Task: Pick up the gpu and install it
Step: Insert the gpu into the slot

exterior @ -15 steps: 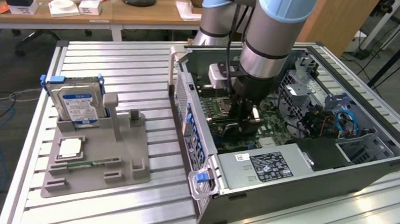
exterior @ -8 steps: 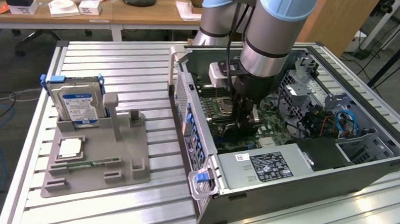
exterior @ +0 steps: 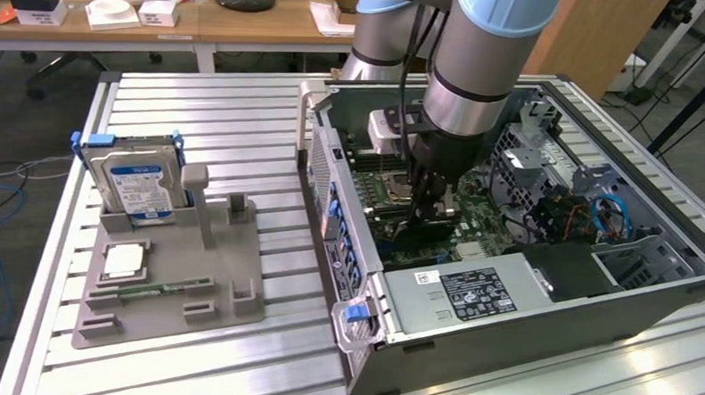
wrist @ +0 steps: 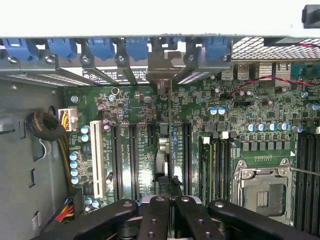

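Observation:
The gpu (wrist: pixel 167 142) stands on edge in a slot of the green motherboard (wrist: pixel 135 105) inside the open computer case (exterior: pixel 361 278). Its silver bracket (wrist: pixel 162 67) sits against the case's rear wall among the blue clips. In the exterior view the card shows as a dark slab (exterior: pixel 428 236) under the arm. My gripper (wrist: pixel 170 200) (exterior: pixel 430 210) is shut, with its black fingers (wrist: pixel 156 215) pressed together right over the card's upper edge. I cannot tell whether that edge is pinched between them.
At the exterior view's left, a grey holder (exterior: pixel 170 288) carries a silver hard drive (exterior: pixel 139 184), a processor chip (exterior: pixel 124 261) and a green memory stick (exterior: pixel 158 289). Inside the case are the power supply (exterior: pixel 468 292), cables (exterior: pixel 608 213) and the processor socket (wrist: pixel 262 192).

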Action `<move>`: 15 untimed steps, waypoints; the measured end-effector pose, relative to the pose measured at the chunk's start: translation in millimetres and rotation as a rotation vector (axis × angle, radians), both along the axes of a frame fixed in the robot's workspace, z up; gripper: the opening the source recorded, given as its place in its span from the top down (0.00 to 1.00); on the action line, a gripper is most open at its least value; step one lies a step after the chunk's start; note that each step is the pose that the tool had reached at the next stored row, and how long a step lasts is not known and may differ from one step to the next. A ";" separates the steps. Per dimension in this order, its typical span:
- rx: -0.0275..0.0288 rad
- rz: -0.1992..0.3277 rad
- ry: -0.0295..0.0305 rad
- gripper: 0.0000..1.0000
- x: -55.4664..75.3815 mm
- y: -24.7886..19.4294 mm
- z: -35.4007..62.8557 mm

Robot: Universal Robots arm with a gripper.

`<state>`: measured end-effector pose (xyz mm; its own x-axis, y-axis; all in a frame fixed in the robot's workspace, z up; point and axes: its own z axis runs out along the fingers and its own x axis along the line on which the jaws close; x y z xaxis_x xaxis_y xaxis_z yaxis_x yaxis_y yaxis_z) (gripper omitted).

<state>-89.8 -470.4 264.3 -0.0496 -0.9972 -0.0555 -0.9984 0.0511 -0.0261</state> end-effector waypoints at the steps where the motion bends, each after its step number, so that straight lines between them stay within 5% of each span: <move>1: 0.0000 0.000 0.0000 0.89 0.0 0.0 0.0; 15: 0.0001 0.000 -0.0001 0.89 0.0 0.0 0.0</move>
